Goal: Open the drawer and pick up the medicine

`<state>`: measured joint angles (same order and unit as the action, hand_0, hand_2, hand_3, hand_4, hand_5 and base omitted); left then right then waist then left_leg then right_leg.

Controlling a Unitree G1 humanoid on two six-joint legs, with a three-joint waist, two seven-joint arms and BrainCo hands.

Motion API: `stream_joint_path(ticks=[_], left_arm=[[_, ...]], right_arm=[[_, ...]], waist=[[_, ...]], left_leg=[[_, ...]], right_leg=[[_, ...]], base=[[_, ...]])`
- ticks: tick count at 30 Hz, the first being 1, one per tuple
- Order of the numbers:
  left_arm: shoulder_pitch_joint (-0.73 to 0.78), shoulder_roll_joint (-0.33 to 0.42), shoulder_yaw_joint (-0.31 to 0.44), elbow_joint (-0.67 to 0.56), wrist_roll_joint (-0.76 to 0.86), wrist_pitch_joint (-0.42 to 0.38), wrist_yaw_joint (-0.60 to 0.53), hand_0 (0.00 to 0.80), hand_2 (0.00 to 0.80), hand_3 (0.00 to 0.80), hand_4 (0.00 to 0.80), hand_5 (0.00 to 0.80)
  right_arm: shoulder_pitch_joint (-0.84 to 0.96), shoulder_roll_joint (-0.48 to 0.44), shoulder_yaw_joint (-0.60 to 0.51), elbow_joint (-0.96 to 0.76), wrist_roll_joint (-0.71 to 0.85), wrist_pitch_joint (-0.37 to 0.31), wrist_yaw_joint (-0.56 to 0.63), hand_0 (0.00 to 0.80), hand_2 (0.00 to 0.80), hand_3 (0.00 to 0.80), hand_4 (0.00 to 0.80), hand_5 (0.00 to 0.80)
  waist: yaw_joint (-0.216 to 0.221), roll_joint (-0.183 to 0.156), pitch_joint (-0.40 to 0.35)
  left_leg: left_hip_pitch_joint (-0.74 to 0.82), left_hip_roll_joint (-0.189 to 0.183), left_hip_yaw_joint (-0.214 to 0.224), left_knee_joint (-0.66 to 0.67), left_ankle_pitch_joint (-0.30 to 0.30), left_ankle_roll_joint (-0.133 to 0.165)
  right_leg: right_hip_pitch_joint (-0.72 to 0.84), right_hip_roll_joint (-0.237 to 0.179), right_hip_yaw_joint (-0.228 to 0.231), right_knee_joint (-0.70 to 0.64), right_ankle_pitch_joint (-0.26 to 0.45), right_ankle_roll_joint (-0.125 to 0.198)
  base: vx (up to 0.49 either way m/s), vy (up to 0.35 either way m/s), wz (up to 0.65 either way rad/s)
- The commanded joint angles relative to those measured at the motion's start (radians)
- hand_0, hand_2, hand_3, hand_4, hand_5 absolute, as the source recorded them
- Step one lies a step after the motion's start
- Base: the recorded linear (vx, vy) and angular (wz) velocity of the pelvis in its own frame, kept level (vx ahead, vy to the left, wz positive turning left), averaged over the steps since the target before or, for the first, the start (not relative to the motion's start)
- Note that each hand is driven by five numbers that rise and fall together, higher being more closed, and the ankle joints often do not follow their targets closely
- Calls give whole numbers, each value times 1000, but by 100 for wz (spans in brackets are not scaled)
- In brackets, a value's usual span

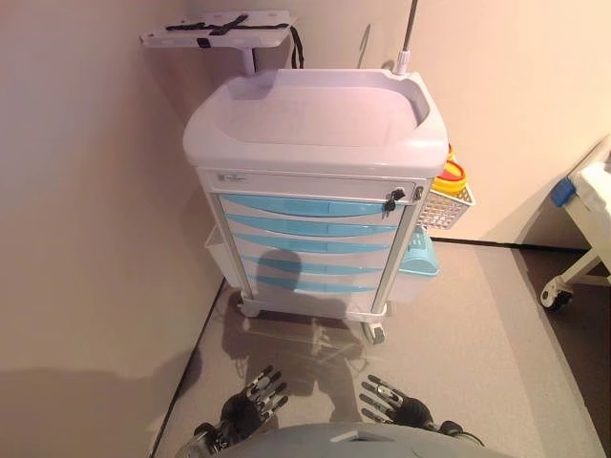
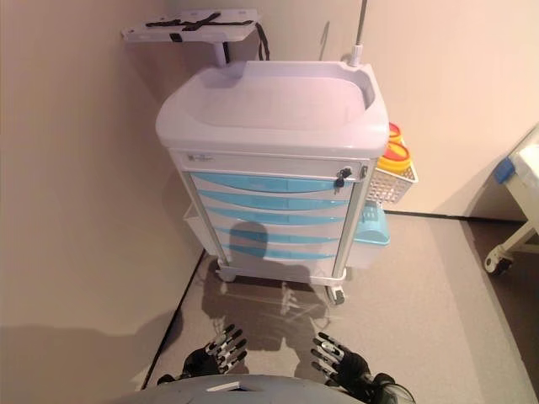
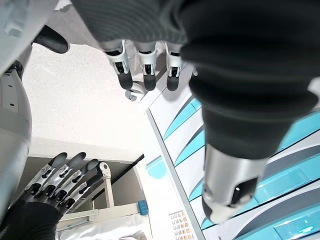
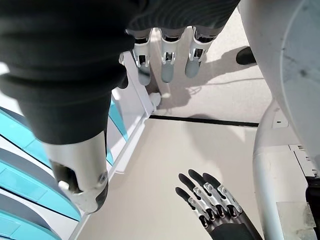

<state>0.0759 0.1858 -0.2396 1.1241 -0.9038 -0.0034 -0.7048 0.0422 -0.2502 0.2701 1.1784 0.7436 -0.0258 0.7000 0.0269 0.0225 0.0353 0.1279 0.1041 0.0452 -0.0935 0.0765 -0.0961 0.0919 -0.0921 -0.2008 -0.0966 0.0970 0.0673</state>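
A white medical cart [image 1: 320,119] with a stack of pale blue drawers [image 1: 310,243] stands against the wall ahead of the robot, well apart from both hands. All the drawers are closed, so the medicine cannot be seen. A small lock with a key [image 1: 392,197] sits at the right end of the panel above the top drawer.

The left hand [image 1: 253,401] and the right hand [image 1: 391,401] hang low at the near edge of the eye views, above the grey floor [image 1: 458,334], with fingers straight and spread. Neither touches or holds anything, and each wrist view shows its own fingers extended toward the cart's drawer fronts.

A wire basket [image 1: 447,205] holding yellow containers [image 1: 451,175] hangs on the cart's right side, with a blue bin [image 1: 420,258] below it. A side shelf [image 1: 218,29] projects behind the cart at upper left. At the right edge, part of a bed frame on a castor [image 1: 558,291] is cut off.
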Motion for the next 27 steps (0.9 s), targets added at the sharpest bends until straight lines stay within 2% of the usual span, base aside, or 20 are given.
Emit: stream_joint_path(ticks=[1, 15, 27], left_arm=[[-90, -32, 8, 61, 12, -26, -19, 0, 0, 0, 0, 0], [-85, -35, 14, 54, -18, -57, -13, 0, 0, 0, 0, 0], [-85, -33, 13, 52, -40, -35, -32, 0, 0, 0, 0, 0]], right_arm=[[-67, 45, 1, 45, -11, -10, 3, 0, 0, 0, 0, 0], [-65, 49, 3, 42, -13, -8, 1, 0, 0, 0, 0, 0], [-69, 44, -3, 46, -14, -8, -3, 0, 0, 0, 0, 0]], waist=[[16, -28, 44], [21, -30, 43], [22, -27, 50]], left_leg=[[-17, -95, -5, 6, -65, 35], [-15, -96, -10, 6, -65, 35], [-18, -98, -12, 6, -63, 37]], right_leg=[[30, 16, -19, 24, -60, 44], [33, 15, -21, 26, -61, 44], [29, 13, -22, 30, -61, 44]], base=[[0, 0, 0], [0, 0, 0], [0, 0, 0]])
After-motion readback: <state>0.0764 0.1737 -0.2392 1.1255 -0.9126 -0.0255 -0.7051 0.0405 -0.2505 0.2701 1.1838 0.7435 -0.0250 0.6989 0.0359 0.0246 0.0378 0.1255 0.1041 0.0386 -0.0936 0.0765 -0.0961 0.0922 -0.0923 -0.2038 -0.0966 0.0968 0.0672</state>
